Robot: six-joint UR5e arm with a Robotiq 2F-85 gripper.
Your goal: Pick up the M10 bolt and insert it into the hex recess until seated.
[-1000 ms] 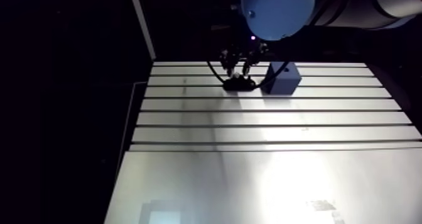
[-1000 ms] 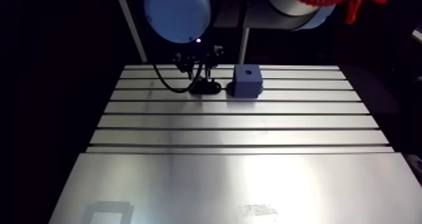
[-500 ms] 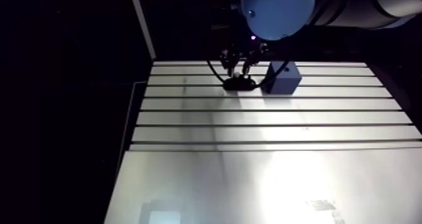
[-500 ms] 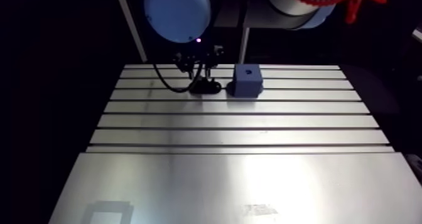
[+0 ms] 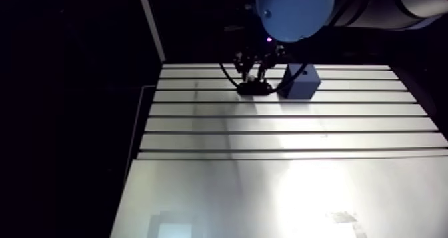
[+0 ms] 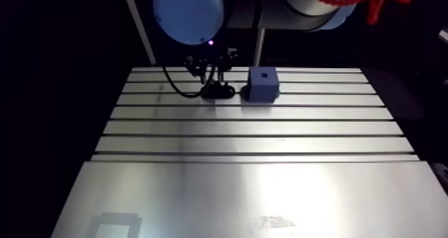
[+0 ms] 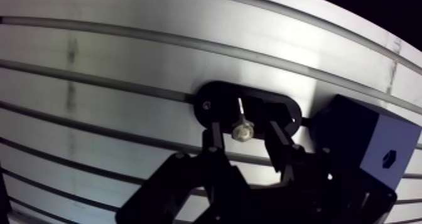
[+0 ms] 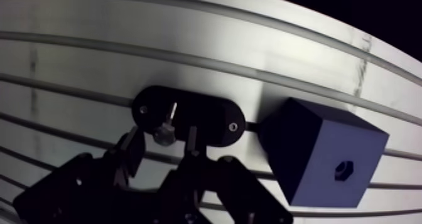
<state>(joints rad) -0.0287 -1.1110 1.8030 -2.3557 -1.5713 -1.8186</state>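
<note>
Wrist view has the hand (image 7: 242, 130) partly open, its fingers (image 7: 212, 140) straddling but not clearly gripping the small silver M10 bolt (image 7: 242, 133) set in a black oval holder (image 7: 216, 105); I judge it should close squarely on the head, then lift straight. Just beside the holder sits a dark blue cube block (image 8: 314, 145) with its hex recess (image 8: 343, 170), near enough to clip. Arm view shows holder and block side by side at the slotted aluminium tabletop's (image 6: 253, 187) far end.
</note>
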